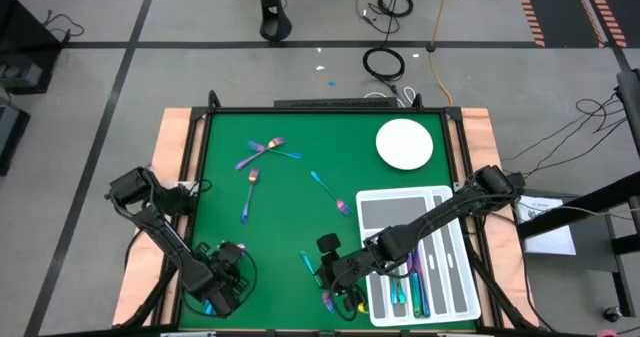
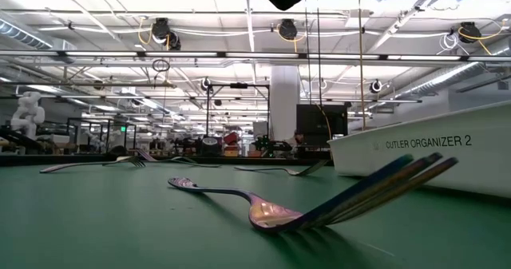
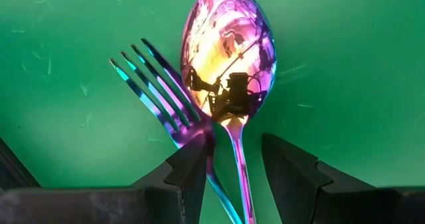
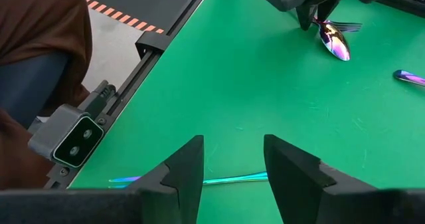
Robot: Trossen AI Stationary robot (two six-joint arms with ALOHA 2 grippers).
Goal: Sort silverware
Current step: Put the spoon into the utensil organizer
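The left gripper (image 3: 232, 174) straddles a spoon (image 3: 229, 58) handle, jaws parted, a fork (image 3: 159, 91) half tucked beneath. The right gripper (image 4: 232, 161) hangs open and empty near the bench's front edge, its fingers hiding part of a utensil (image 4: 232, 179).

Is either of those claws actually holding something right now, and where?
Nothing seems gripped. The left gripper stands open astride the spoon, at its handle just below the bowl, a fork alongside. The right gripper is open, empty.

A large robotics lab or industrial workshop. Behind the green table (image 2: 96, 221), the low view shows a long hall with strip lights (image 2: 120, 17), ceiling pipes and cable reels (image 2: 287, 29). Loose cables (image 1: 385, 62) and striped hazard tape (image 1: 530, 7) mark the grey concrete floor.
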